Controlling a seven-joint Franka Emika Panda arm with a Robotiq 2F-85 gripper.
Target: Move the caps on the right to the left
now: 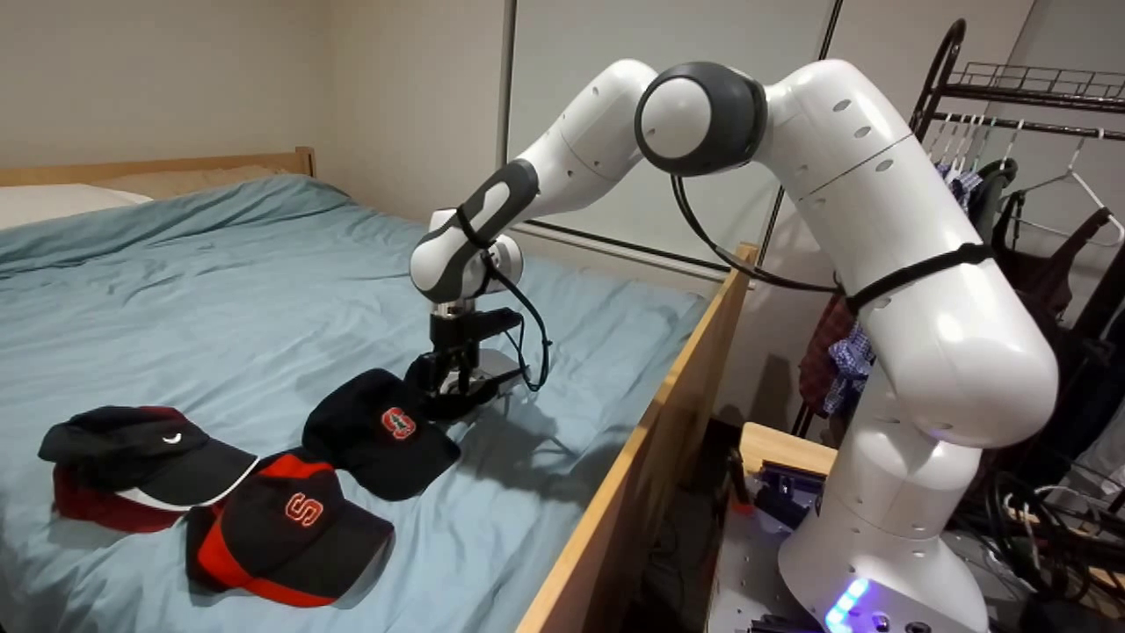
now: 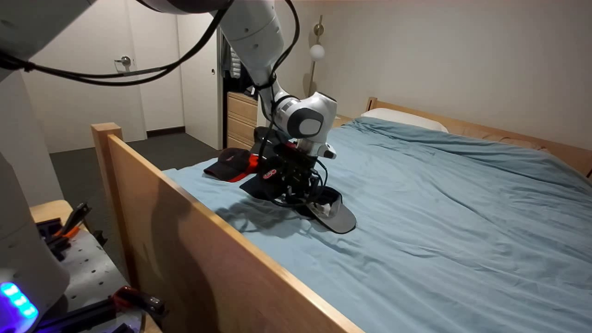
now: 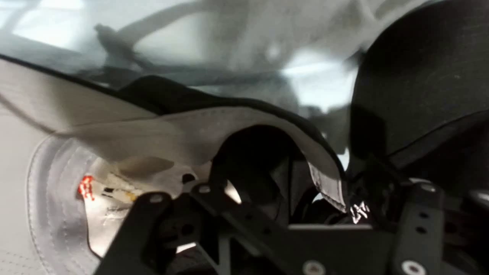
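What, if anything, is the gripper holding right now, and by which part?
It cannot be told: the gripper is at the black fabric cap with grey underbrim, but shadow hides any pinch in the wrist view.

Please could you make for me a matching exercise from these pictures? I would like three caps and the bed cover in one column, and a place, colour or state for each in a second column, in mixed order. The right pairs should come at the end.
1. Cap with the small red-and-white emblem
2. Cap with the white crescent mark
3. Cap with the grey underbrim
4. Bed cover

A. light blue
B. its inside is showing
C. between the cap with red panels and the jaws, in an exterior view
D. dark red shows beneath it

Right pairs: 1-C, 2-D, 3-B, 4-A
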